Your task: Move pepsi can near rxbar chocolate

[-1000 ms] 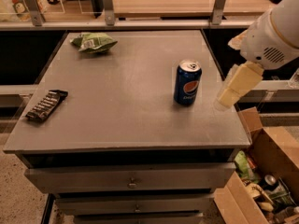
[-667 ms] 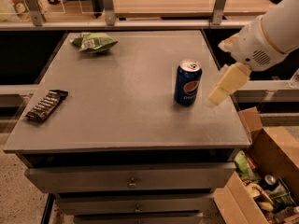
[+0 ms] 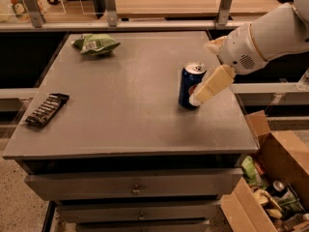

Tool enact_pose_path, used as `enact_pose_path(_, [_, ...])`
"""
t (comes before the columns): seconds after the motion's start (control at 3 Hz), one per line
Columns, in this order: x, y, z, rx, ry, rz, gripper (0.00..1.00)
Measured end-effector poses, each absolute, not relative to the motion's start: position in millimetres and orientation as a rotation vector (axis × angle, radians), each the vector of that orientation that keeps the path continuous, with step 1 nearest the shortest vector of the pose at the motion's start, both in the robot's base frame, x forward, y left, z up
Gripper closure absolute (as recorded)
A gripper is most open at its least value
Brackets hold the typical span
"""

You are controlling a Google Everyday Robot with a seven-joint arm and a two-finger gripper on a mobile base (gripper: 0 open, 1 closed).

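Observation:
The pepsi can [image 3: 188,80] stands upright on the right part of the grey table [image 3: 125,115]; it is dark blue with a silver top. The rxbar chocolate [image 3: 47,109], a flat black wrapper with white lettering, lies at the table's left edge, far from the can. My gripper [image 3: 203,74] reaches in from the right on a white arm and is open at the can. Its near cream finger [image 3: 210,85] crosses in front of the can's right side, hiding part of the logo. The far finger is mostly hidden.
A green chip bag [image 3: 95,43] lies at the table's back left. An open cardboard box [image 3: 280,178] with several items stands on the floor at the right. Drawers sit under the tabletop. A railing runs behind the table.
My gripper has moved left and in toward the can, from beside it to overlapping its right side. The can and the bar have not moved.

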State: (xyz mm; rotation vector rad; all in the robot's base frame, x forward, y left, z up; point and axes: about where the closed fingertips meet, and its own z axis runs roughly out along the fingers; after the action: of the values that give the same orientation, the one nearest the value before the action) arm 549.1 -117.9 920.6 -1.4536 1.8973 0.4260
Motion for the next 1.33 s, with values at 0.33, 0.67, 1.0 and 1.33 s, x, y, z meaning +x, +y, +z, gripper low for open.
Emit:
enact_pose_path(0.33, [558.1,-96.6,913.6,-1.458,1.84,0.494,0.18])
enact_pose_path(0.67, [564.5,-81.0,901.5,-1.472,1.814,0.539,0.41])
enact_pose_path(1.0, [568.5,-70.4,890.8,-1.486,1.798,0.57,0.65])
enact_pose_path(1.33, [568.5,-70.4,894.7,-1.486,1.798,0.57,0.88])
